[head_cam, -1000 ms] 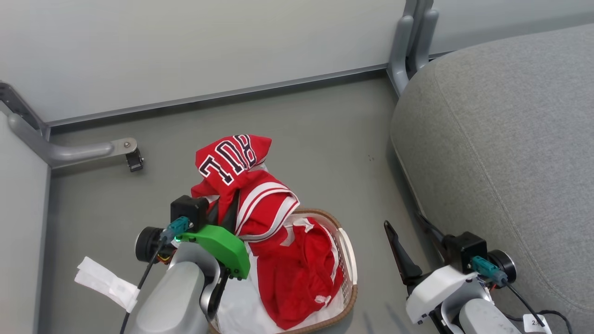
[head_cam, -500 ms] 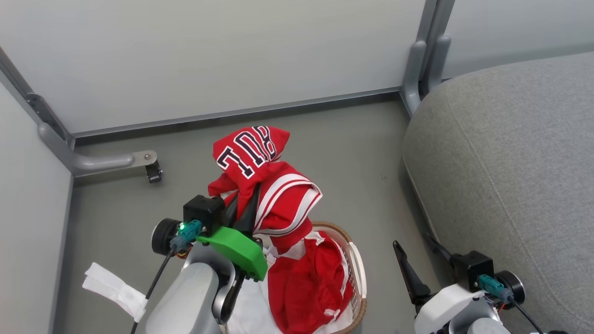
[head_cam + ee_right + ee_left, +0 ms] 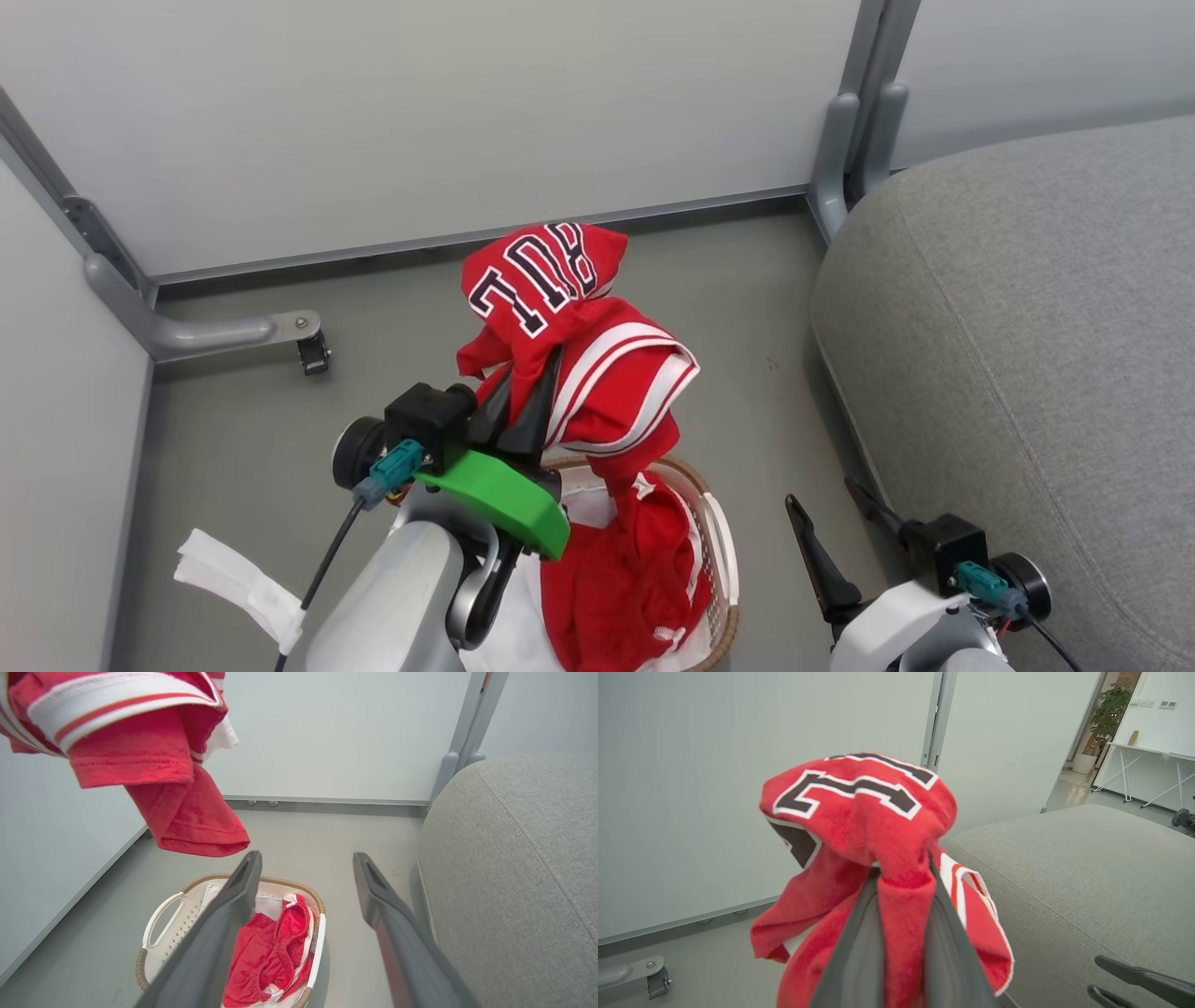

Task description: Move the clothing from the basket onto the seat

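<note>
My left gripper (image 3: 527, 383) is shut on the red jersey (image 3: 569, 345), whose dark white-edged letters and white stripes hang bunched above the basket (image 3: 721, 546). In the left wrist view the jersey (image 3: 873, 826) drapes over both fingers. The red shorts (image 3: 625, 579) lie inside the white basket with the brown woven rim; the right wrist view shows the shorts (image 3: 266, 961) in the basket (image 3: 159, 914) below the hanging jersey (image 3: 154, 760). My right gripper (image 3: 831, 509) stands open and holds nothing, between the basket and the grey seat (image 3: 1027, 355).
A pale wall panel (image 3: 420, 112) with grey metal posts (image 3: 845, 140) closes off the back. A metal foot with a caster (image 3: 313, 350) sits on the grey floor (image 3: 233, 448) at left. A white label (image 3: 238, 583) hangs by my left arm. A white sheet (image 3: 268, 903) lines the basket.
My left gripper has lifted the jersey higher and toward the right, clear of the basket. The head camera has shifted a little, so the wall and seat sit differently in view.
</note>
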Available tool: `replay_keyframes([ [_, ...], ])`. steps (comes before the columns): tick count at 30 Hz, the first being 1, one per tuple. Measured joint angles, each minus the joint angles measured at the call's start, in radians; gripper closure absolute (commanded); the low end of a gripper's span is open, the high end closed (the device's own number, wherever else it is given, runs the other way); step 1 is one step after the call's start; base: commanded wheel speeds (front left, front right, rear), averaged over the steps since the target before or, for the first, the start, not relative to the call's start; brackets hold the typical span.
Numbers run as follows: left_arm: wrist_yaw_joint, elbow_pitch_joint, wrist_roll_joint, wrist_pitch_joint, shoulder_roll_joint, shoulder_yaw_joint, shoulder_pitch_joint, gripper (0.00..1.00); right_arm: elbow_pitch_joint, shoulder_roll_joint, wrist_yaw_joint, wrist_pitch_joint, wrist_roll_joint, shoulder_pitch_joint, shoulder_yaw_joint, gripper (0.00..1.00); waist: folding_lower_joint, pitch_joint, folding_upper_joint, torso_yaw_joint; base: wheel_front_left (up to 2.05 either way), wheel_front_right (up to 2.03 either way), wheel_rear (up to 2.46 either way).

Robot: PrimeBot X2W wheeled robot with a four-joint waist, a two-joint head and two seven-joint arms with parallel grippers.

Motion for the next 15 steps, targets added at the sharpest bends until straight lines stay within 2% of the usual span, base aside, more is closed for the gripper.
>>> replay_keyframes([
  [6, 0.000, -0.012, -0.011, 0.000, 0.000, -0.008, 0.000, 1.00, -0.016, -0.011, 0.000, 0.000, 0.000, -0.023, 0.035, 0.00, 0.0000, 0.009, 0.0000, 0.003, 0.00, 0.00, 0.00],
  [15, 0.000, -0.011, -0.021, 0.000, 0.000, -0.022, -0.002, 1.00, -0.054, -0.054, 0.000, 0.000, 0.003, -0.162, 0.182, 0.00, 0.0000, 0.035, 0.0000, 0.012, 0.00, 0.00, 0.00],
])
